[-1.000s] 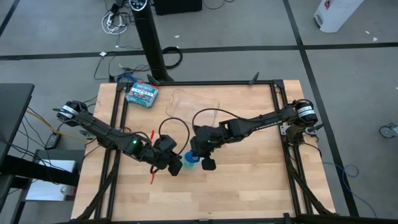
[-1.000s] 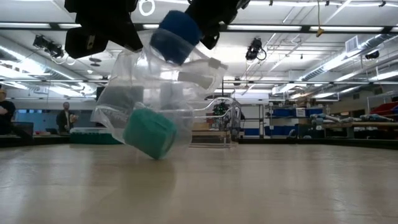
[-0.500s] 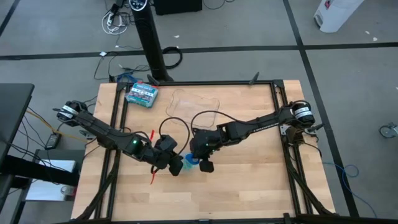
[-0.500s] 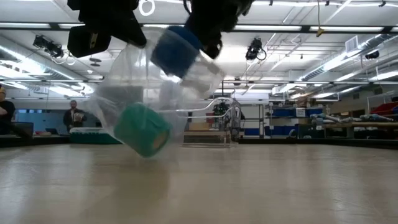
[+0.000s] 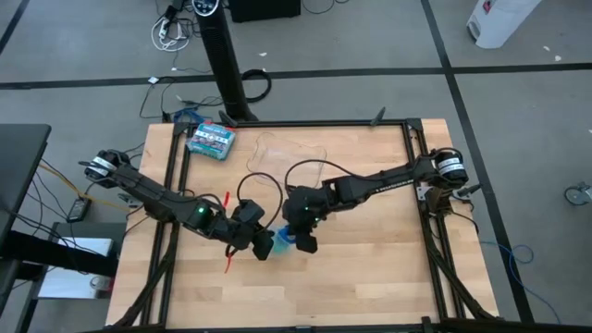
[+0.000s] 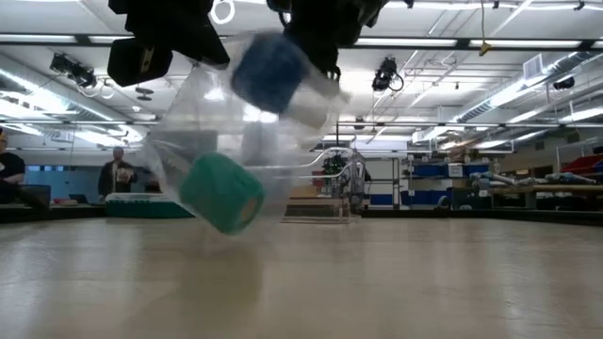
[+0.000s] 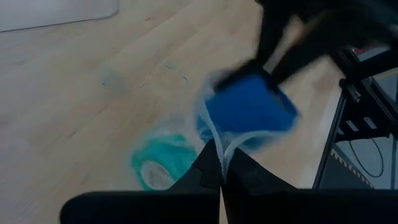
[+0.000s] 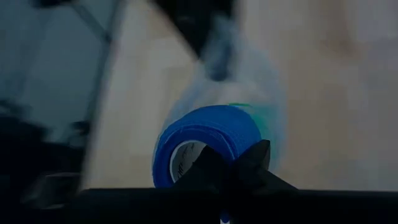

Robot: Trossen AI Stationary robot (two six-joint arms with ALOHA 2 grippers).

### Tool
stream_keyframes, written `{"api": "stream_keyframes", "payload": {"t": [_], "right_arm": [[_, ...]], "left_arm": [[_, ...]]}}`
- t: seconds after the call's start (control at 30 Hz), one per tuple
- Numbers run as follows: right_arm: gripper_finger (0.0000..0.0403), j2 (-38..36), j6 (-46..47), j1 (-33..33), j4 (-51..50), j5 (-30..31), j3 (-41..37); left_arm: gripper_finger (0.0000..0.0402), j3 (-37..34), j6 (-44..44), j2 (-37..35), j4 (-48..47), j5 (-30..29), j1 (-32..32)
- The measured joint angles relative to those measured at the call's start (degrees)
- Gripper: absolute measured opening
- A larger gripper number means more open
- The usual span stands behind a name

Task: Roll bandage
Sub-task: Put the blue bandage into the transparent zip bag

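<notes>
- The bandage (image 6: 271,72) is a small blue roll, held up off the tabletop (image 5: 370,277) near its middle; its hollow core faces the right wrist camera, and the roll sits tilted in the low view
- The right gripper (image 8: 233,163) is clamped shut on the bandage
- A clear plastic bag (image 6: 203,132) surrounds it, with a teal-green roll (image 6: 220,193) hanging lower inside
- The left gripper (image 7: 221,168) is closed, pinching the bag's edge
- A green-and-white box (image 5: 210,140) lies near the tabletop's far left corner
</notes>
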Motion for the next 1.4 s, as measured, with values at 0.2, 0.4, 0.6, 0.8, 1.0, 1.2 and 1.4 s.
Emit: {"api": "stream_keyframes", "payload": {"t": [0.2,0.4,0.6,0.8,1.0,1.2,1.4], "right_arm": [[0.0002,-0.04,-3.31,0.51,-0.63,0.65,0.02],[0.0057,-0.04,-3.72,0.40,-1.60,1.08,0.02],[0.0162,-0.04,-1.66,0.40,-1.50,1.13,0.02],[0.0215,-0.38,3.36,0.05,-4.62,1.04,2.76],[0.0210,-0.48,-2.81,-0.16,-13.05,2.38,7.53],[0.0197,-0.32,-6.69,0.06,-16.50,1.33,7.56],[0.0194,-0.94,-20.31,2.92,-15.22,4.41,8.69]], "left_arm": [[0.0004,0.00,0.26,0.00,1.12,-0.01,0.76],[0.0004,0.00,1.19,-0.02,3.36,-0.29,1.00],[0.0004,0.00,3.19,-0.02,4.23,-0.42,0.98],[0.0004,0.01,3.23,-0.02,4.12,-0.50,0.98],[0.0004,0.00,3.35,-0.02,4.11,-0.50,0.96],[0.0004,0.00,3.39,-0.02,4.20,-0.55,1.10],[0.0004,0.00,3.41,-0.04,4.74,-0.62,1.62]]}}
